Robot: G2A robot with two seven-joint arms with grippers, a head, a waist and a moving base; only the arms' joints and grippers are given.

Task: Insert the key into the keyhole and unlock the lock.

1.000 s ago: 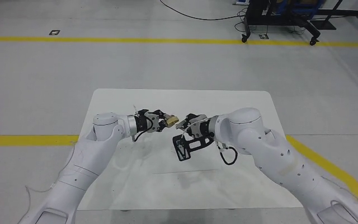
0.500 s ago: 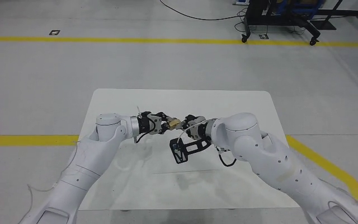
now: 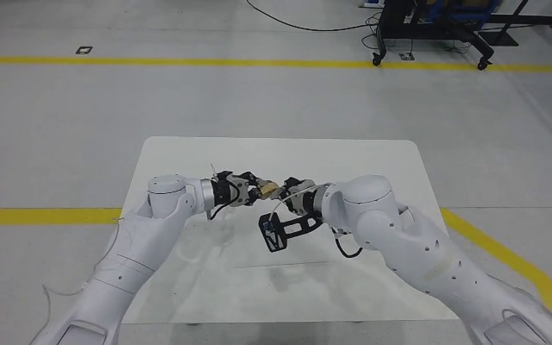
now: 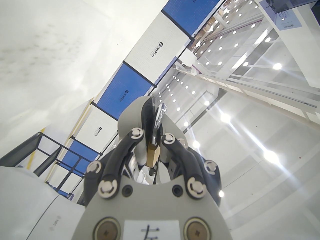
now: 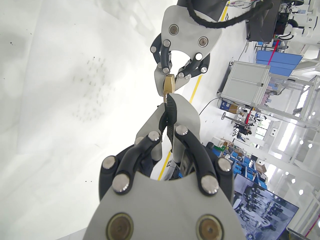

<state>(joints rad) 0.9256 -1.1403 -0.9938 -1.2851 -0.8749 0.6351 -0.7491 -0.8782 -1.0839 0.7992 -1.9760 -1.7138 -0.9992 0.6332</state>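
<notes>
Found left hand [image 3: 253, 186] clamped on the brass lock [image 5: 169, 83], pinching its body from both sides, keyhole end apparently turned toward the right hand [image 5: 168, 101]. Found right hand closed to a thin slit, tips touching the lock's near end; presumably gripping the key, but could not make out the blade between the pads. Noted a silvery piece [image 4: 159, 116] just past the lock in the left wrist view; cannot say key or shackle. Located lock and both hands in the air above the white surface [image 3: 362, 276], near its middle.

Judged step: insertion, or the start of the turn.

Risks, as judged:
- Jamming or bending the key through any tilt between blade and keyhole axis.
- Slipping of the key within the pads under twist, given so thin a grip.
- Spinning the whole lock inside the left hand instead of turning the cylinder, given a pinch on smooth brass.
- Dropping either piece onto the surface through a lost grip.
</notes>
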